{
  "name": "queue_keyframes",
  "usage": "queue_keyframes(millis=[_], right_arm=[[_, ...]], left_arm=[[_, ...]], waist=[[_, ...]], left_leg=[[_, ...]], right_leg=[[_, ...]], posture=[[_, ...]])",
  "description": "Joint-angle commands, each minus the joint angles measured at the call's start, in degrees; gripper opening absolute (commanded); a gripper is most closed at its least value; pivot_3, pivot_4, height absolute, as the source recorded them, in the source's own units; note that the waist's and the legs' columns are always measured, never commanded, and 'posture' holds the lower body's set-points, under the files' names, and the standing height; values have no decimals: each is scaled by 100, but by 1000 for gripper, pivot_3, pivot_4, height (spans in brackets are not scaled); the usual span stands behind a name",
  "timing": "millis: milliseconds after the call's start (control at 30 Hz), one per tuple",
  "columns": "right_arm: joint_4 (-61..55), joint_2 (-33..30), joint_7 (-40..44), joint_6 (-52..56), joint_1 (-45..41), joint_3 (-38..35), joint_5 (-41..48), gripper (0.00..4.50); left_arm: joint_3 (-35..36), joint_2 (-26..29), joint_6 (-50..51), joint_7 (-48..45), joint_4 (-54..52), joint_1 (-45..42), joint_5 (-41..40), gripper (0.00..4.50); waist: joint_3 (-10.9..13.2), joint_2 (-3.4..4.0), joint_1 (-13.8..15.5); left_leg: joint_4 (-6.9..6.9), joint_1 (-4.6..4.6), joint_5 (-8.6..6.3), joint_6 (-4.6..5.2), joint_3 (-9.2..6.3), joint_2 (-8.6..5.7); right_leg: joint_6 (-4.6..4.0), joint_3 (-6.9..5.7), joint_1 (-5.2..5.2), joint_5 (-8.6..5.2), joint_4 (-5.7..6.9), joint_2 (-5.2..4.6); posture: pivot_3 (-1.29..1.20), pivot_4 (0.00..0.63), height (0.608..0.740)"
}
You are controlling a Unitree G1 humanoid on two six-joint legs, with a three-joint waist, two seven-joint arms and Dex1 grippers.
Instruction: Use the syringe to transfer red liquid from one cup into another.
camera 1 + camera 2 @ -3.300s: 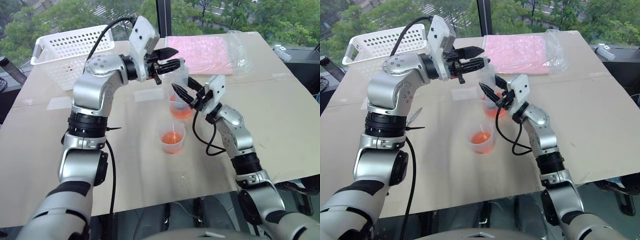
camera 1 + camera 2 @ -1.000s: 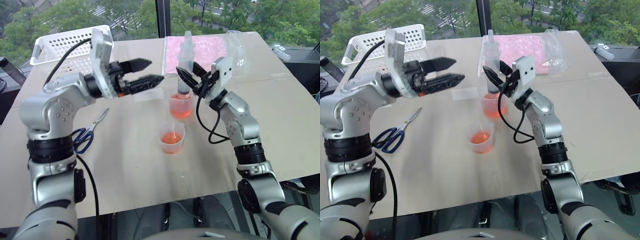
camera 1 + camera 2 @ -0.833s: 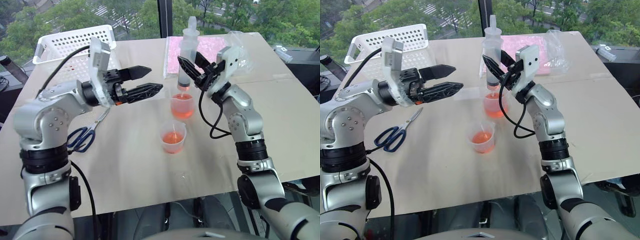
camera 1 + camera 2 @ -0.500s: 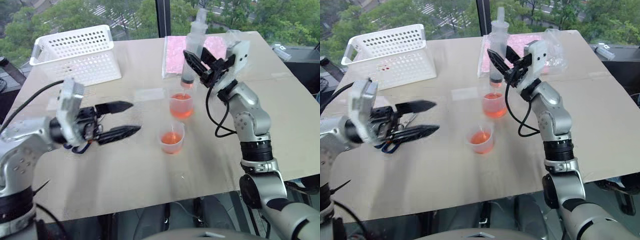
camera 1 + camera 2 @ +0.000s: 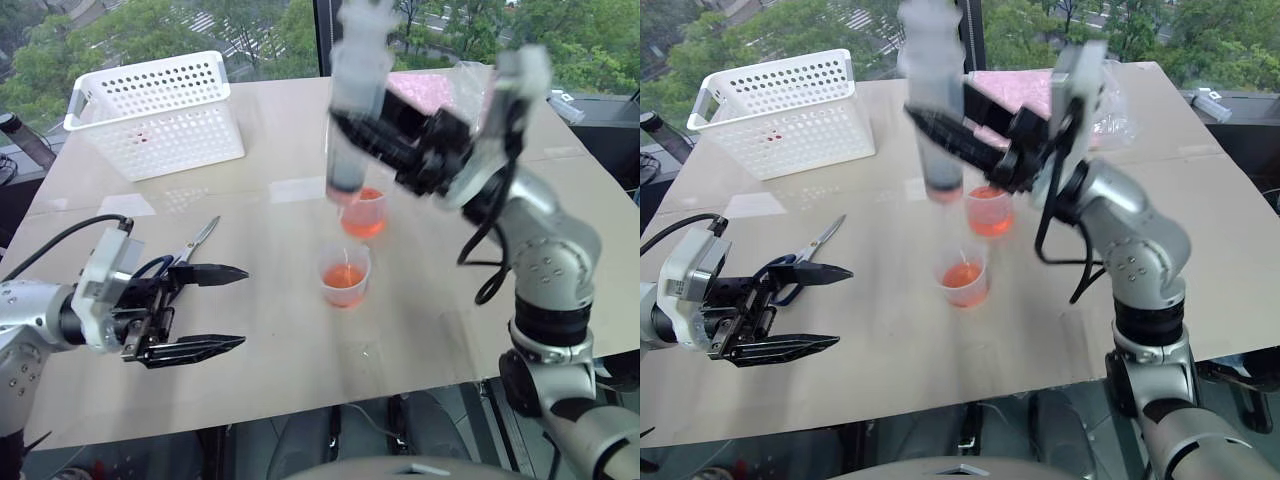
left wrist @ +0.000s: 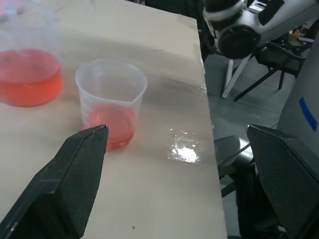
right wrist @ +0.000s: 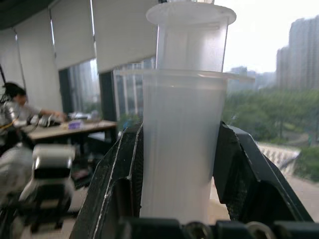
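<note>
The white basket (image 5: 160,110) sits at 10 o'clock on the table (image 5: 560,200); I cannot tell what it holds. A pink-filled clear bag (image 5: 1050,95) lies at 1 o'clock. At the centre, the beaker (image 5: 364,212) holds red liquid (image 5: 364,222) in its lower part. Just beside it at 6 o'clock, not touching, the cup (image 5: 345,274) has a shallow layer of the same liquid.

The right gripper (image 5: 975,145) is clamped on the syringe (image 5: 352,110), held upright above the table with its tip at 10 o'clock of the beaker's rim. The left gripper (image 5: 222,308) hovers low at 8 o'clock, jaws spread wide and empty. The scissors (image 5: 185,250) lie just behind it.

The left wrist view adds a shiny piece of clear tape on the table near the cup, and the liquid's depth in both vessels. The right wrist view shows the barrel seated between both fingers (image 7: 244,164), with a person at a desk far behind.

A second ago the syringe stood in the beaker; it is now lifted clear and nearer the camera. The left gripper has dropped from beside the beaker to the left part of the table.
</note>
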Motion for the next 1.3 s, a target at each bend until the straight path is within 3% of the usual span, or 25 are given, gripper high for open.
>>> queue_keyframes(millis=[33,300,567,700,933,1300], right_arm=[[127,2,316,-722,276,280,-574,1512],[178,-157,840,-1189,995,671,-1035,1511],[346,-135,1019,-1361,1206,835,-1254,1511],[531,-123,1089,-1460,1154,854,-1366,1511],[751,-68,1028,-1600,1014,932,-1725,1511],[733,43,1032,-1622,976,877,-1810,1511]], left_arm=[[-85,67,-168,9,-2,-96,13,4500],[-401,43,20,719,-113,-552,-42,4500],[-957,-84,696,1770,13,-1563,-301,4500],[-1327,-170,1403,2349,588,-2937,-624,4500],[-1800,-578,1925,2707,826,-4447,-923,4500],[-1951,-590,1829,2762,1264,-4825,-509,4500]], waist=[[-1,-1,6],[-1,-3,12],[-1,-4,14],[-2,-12,83],[-1,-17,126],[0,-16,105]], left_leg=[[0,-2,0,0,1,-1],[1,-1,1,-1,-2,-1],[3,0,1,-1,-3,-1],[6,0,1,-2,-8,-2],[41,-9,0,0,-15,-4],[43,-8,1,-1,-15,0]], right_leg=[[1,0,0,0,-1,0],[1,-3,0,0,-1,3],[2,-3,1,0,2,6],[2,-7,3,0,4,9],[4,-13,11,1,6,30],[4,-11,11,1,9,30]], posture=[[0,150,740],[0,150,740],[0,150,740],[0,150,740],[0,150,740],[0,150,740]])
